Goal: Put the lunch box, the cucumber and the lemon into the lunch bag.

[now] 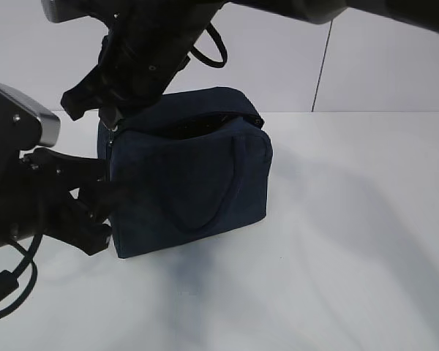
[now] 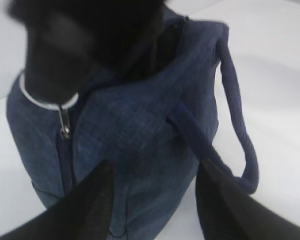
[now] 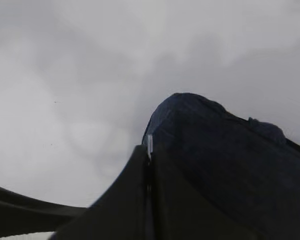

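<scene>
— Exterior view, what have you got?
— The lunch bag [image 1: 190, 179] stands upright on the white table [image 1: 351, 256], top zipper partly open. My left gripper [image 1: 95, 201] is at its left end, my right gripper [image 1: 110, 117] at the top-left corner.
— Left wrist?
— My fingers [image 2: 87, 210] are spread apart around the bag's side, not squeezing. The ring pull [image 2: 45, 100] sits above.
— Right wrist?
— My jaws are pressed together on that metal pull.

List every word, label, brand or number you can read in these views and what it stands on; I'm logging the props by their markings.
None can be read in any of the three views.
The lunch bag shows plain navy fabric with no print or logo on the faces in view.
Its zipper pull is too blurred to show any marking.
</scene>
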Controlling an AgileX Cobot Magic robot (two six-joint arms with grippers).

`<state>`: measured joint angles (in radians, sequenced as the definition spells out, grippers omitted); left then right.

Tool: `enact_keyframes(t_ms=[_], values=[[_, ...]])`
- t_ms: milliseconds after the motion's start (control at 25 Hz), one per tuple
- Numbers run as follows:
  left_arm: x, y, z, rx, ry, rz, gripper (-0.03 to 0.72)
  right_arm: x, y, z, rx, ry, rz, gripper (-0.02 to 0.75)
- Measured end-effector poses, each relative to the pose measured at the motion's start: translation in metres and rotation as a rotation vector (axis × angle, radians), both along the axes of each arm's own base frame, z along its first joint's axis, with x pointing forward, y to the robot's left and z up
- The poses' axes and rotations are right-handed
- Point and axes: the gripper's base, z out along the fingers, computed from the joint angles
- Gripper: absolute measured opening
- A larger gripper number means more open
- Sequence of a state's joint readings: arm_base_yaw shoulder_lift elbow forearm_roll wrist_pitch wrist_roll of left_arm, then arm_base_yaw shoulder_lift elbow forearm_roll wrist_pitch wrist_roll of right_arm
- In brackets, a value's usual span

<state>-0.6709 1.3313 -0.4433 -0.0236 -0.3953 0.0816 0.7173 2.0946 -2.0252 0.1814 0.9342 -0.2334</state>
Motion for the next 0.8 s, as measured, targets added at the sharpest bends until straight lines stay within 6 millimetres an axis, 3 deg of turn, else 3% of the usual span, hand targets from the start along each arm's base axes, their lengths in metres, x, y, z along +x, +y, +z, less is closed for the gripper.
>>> enact_keyframes(t_ms=[240, 800], values=[[0.004, -0.003, -0.007, 0.006, -0.01, -0.004, 0.298, 0.0, -0.001, -0.001, -0.007, 0.011, 0.0, 0.02], [0.017, 0.0, -0.02, 0.017, -0.012, 0.034, 0.289, -0.002, 0.001, 0.0, 0.017, 0.036, 0.002, 0.02]])
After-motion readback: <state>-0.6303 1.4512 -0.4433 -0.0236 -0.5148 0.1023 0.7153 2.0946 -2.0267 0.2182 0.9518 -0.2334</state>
